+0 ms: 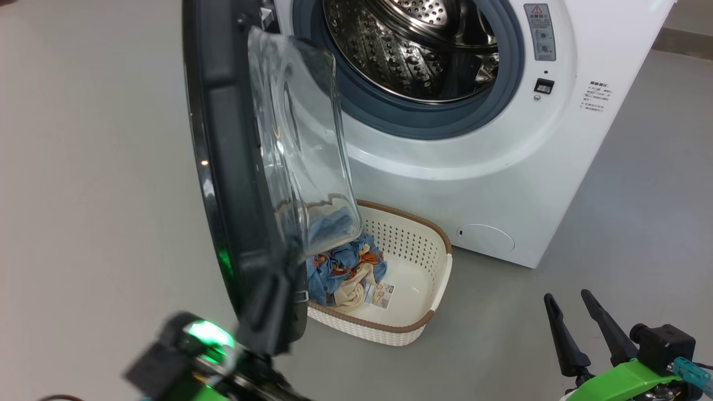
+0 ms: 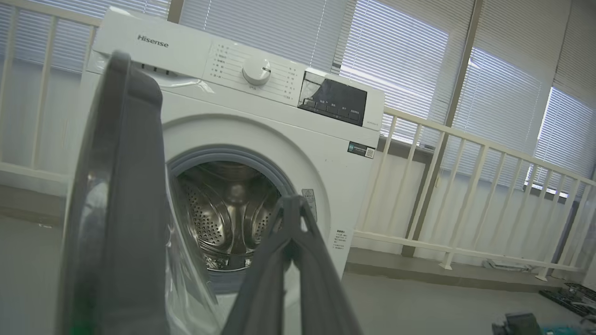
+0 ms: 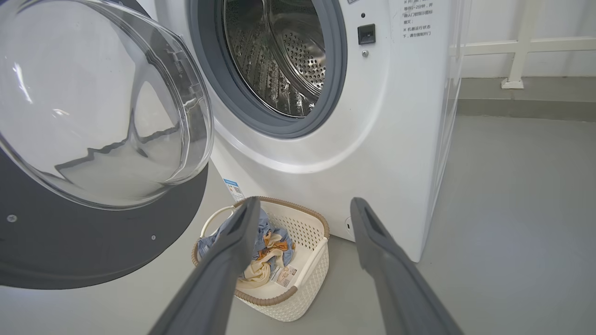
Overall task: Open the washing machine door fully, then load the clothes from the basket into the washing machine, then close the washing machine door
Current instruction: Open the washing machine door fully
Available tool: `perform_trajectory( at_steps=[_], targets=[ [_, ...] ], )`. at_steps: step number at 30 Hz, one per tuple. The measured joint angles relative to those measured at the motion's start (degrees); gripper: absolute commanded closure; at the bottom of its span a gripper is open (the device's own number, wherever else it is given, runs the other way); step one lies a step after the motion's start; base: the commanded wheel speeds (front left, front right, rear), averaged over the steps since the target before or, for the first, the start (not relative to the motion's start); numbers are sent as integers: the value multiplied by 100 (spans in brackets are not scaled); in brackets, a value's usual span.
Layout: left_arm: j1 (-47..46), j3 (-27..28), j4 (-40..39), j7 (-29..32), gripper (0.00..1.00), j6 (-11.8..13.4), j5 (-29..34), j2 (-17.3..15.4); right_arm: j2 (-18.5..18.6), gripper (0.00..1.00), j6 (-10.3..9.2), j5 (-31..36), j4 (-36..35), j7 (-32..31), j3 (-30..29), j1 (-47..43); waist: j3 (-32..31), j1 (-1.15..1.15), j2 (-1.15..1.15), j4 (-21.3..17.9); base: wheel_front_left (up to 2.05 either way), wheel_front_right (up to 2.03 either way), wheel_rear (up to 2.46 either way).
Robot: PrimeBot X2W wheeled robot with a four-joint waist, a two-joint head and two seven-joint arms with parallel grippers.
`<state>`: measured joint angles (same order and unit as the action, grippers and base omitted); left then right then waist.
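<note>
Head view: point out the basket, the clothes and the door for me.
basket (image 1: 402,238): head view, perforated far wall.
clothes (image 1: 341,266): head view, blue fabric in the bundle's middle.
door (image 1: 223,139): head view, dark inner frame beside the glass.

L gripper (image 2: 291,209) fingers pressed shut together, R gripper (image 1: 565,297) fingers spread wide, empty

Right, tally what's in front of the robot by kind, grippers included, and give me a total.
Washing machine: 1
Door: 1
Basket: 1
Bundle of clothes: 1
Grippers: 2 (left gripper, right gripper)
Total: 6
</note>
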<state>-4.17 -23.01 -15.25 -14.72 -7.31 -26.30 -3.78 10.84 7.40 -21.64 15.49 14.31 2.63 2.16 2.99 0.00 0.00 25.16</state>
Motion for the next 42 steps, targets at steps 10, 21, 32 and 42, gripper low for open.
perform_trajectory(
  at_steps=[10, 21, 32, 42],
  targets=[
    [15, -370, 1230, 1, 100, 0, -417, 13, 3, 0, 0, 33, -4, 0, 34, 3, 100, 0, 0, -40, 0, 0, 0],
    [-275, 68, 2090, 1, 100, -10, -666, 20, 7, 0, 0, 32, -4, 0, 35, 4, 120, 0, 0, -57, 0, 0, 0],
    [-305, 755, 2253, 2, 100, -10, -539, 9, 4, 0, 0, 33, -13, 0, 42, 4, 113, 0, 0, -29, 0, 0, 0],
    [-186, 1784, 2403, 1, 100, -11, -282, -1, -2, 0, 0, 33, -38, 0, 56, 4, 161, 0, 0, 17, 0, 0, 0]
  ],
)
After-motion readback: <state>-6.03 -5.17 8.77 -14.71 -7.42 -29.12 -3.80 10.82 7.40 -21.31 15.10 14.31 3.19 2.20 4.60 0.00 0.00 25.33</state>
